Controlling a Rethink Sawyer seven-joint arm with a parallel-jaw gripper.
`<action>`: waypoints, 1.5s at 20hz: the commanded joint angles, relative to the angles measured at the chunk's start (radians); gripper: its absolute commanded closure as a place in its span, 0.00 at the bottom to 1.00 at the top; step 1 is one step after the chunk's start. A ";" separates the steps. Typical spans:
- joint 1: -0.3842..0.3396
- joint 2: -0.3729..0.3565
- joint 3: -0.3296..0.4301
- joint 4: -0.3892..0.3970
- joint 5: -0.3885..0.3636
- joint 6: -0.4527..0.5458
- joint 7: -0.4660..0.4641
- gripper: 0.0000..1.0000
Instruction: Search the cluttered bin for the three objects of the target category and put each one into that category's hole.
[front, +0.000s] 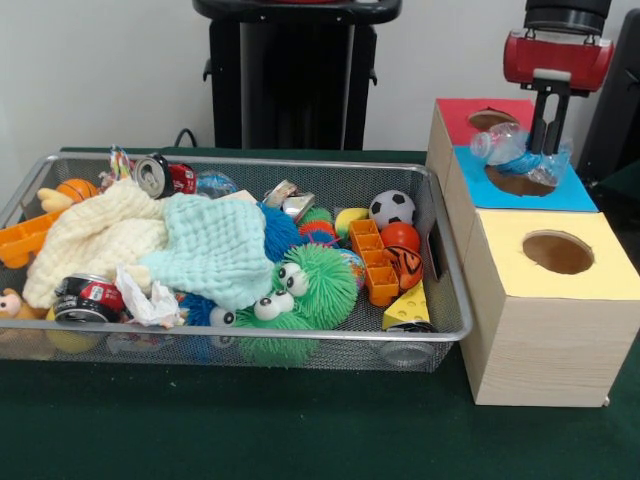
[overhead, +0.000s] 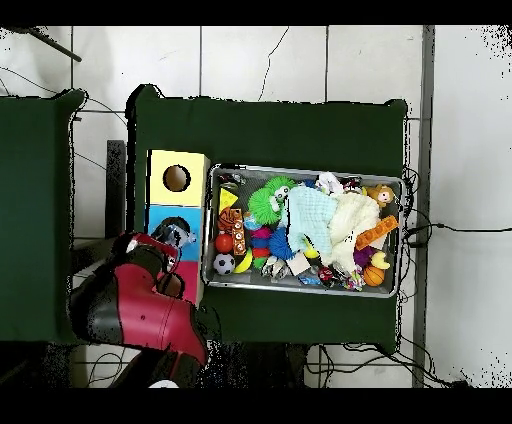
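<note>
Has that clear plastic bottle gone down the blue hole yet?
Not yet. The plastic bottle lies tilted across the blue hole, above its rim, with the gripper closed on it from above.

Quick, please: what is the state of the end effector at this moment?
End effector: closed on a crushed clear plastic bottle with a blue label, held over the hole of the blue-topped wooden box.

Crushed clear plastic bottle (front: 520, 152) over blue box's hole (front: 520, 183)
</note>
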 joint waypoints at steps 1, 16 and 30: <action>0.022 -0.006 0.018 0.054 0.028 0.204 0.196 1.00; 0.032 -0.030 -0.016 0.022 0.013 0.287 0.196 1.00; 0.047 -0.065 -0.053 -0.002 -0.002 0.381 0.198 1.00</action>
